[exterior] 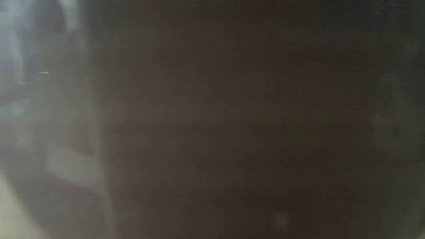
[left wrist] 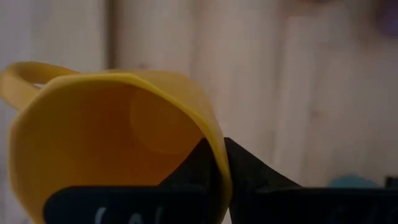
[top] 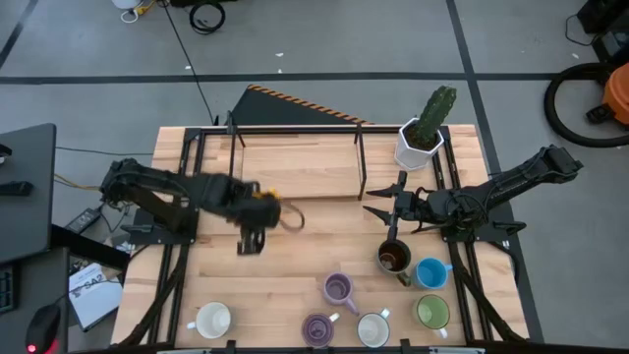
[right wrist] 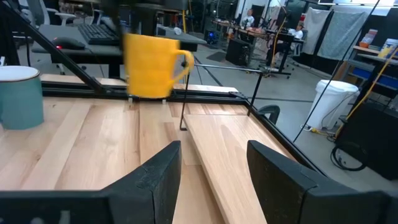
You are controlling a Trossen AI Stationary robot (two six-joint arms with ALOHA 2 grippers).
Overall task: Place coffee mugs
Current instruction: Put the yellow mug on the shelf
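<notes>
An orange-yellow mug [top: 267, 207] hangs above the table's left middle, with my left gripper [top: 250, 228] shut on it. In the right wrist view this mug [right wrist: 151, 65] floats upright, clear of the wood. Several more mugs stand along the near edge: white [top: 213, 320], two purple [top: 338, 288] [top: 317, 329], white [top: 373, 329], green [top: 431, 312], blue [top: 429, 273] and dark brown [top: 393, 258]. My right gripper [right wrist: 214, 168] waits open at the table's right, pointing level toward the left, with nothing between its fingers. My left gripper pinches the mug's rim [left wrist: 214, 140], one finger [left wrist: 198, 163] inside the cup and the other outside its wall. The fingers come from above, pointing steeply down. The mug hangs upright below them, lifted clear of the table, with its handle [right wrist: 184, 62] on another side.
A white angular pot with a cactus [top: 421, 138] stands at the far right. A raised wooden shelf [top: 295, 167] with thin black posts crosses the far half of the table. A teal mug [right wrist: 18, 96] shows close by in the right wrist view. Something dark blocks the low view.
</notes>
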